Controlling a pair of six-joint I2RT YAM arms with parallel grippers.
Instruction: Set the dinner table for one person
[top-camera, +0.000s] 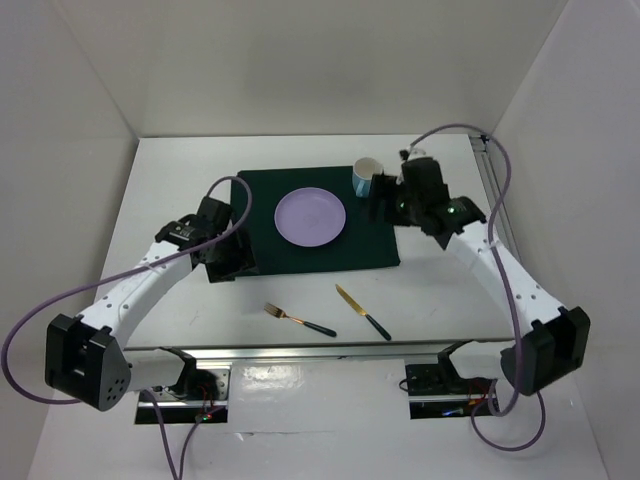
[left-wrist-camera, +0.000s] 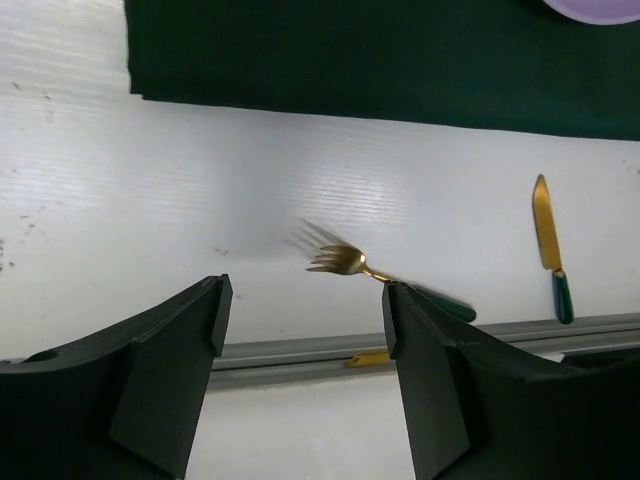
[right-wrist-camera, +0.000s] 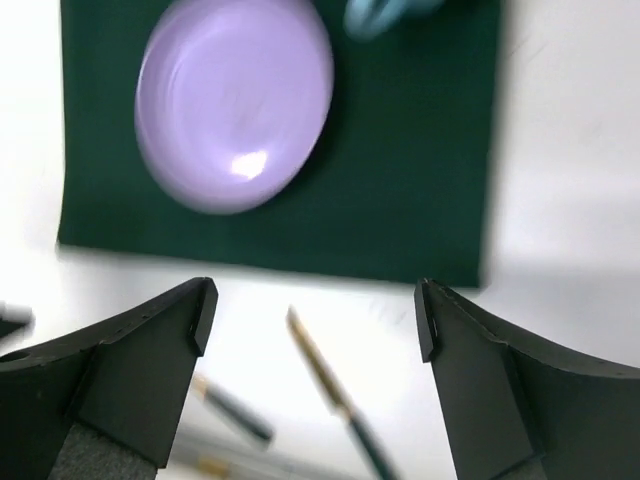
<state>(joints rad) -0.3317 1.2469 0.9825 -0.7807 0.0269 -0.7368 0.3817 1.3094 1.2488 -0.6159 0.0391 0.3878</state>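
White surface (top-camera: 180, 170) fills the walled booth. Left gripper (left-wrist-camera: 305, 300) hangs open and empty beside the green mat (top-camera: 262, 190). Fork (top-camera: 298, 319) and knife (top-camera: 362, 311) lie nearer. Plate (top-camera: 311, 217) and cup (top-camera: 364, 178) sit on the mat. Right gripper (right-wrist-camera: 315, 305) is open, empty, just beside the cup.

The left arm (top-camera: 135, 285) and the right arm (top-camera: 498, 256) are each wearing smooth white shells over their long links, with black housings capping the joints. A chunky left base block (top-camera: 88, 362), black and dotted with small round holes, is matching the black right base block (top-camera: 545, 345). A lilac left cable (top-camera: 236, 180) and a lilac right cable (top-camera: 460, 126) are trailing from the wrists. A small green light (top-camera: 452, 210) is glowing on the right wrist. The left gripper (left-wrist-camera: 305, 300) and the right gripper (right-wrist-camera: 315, 300) are showing matte black, wedge-shaped fingers with flat inner faces.
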